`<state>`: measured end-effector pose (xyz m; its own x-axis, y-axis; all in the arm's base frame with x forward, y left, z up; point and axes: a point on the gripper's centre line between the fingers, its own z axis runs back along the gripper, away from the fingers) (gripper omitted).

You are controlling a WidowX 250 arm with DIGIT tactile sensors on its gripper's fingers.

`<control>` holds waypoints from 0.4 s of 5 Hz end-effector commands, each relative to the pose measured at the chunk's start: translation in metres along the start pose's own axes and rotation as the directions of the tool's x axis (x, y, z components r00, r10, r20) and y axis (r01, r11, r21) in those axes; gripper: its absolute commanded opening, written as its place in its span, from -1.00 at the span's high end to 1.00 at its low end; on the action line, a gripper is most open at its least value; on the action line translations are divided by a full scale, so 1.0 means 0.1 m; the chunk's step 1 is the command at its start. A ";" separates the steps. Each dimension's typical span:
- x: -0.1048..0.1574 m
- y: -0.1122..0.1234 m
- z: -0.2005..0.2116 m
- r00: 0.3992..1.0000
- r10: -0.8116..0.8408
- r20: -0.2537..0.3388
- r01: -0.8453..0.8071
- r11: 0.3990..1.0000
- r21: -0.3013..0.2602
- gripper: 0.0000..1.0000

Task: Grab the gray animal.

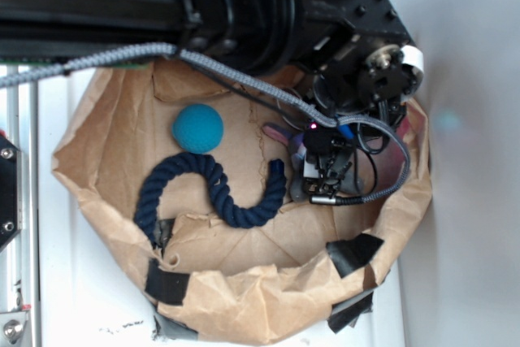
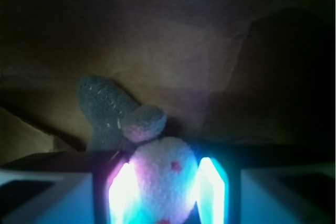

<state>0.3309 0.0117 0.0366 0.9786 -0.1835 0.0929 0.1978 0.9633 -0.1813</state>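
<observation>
Claw (image 2: 167,190) pinching gray animal (image 2: 157,179) by whitish muzzle, ears sticking out, inside paper-lined basket (image 1: 244,302).

no readable text, label, brand, number or sign shows in either the exterior or wrist view.

Robot lab bench: crumpled paper bin (image 1: 89,160) taped to white table (image 1: 73,298), metal rail (image 1: 12,119).

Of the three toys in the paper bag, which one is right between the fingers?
The gray animal: its whitish muzzle sits between the glowing fingers in the wrist view. The teal ball and navy rope lie apart, to the side.
</observation>
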 end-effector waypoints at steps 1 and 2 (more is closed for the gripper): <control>-0.18 0.14 0.70 0.997 -0.059 -0.059 0.058 0.998 -0.025 1.00; -0.29 0.16 1.02 0.996 -0.075 -0.053 0.071 0.995 -0.063 1.00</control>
<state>0.2890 0.0412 0.1033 0.9592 -0.2816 -0.0264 0.2635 0.9236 -0.2785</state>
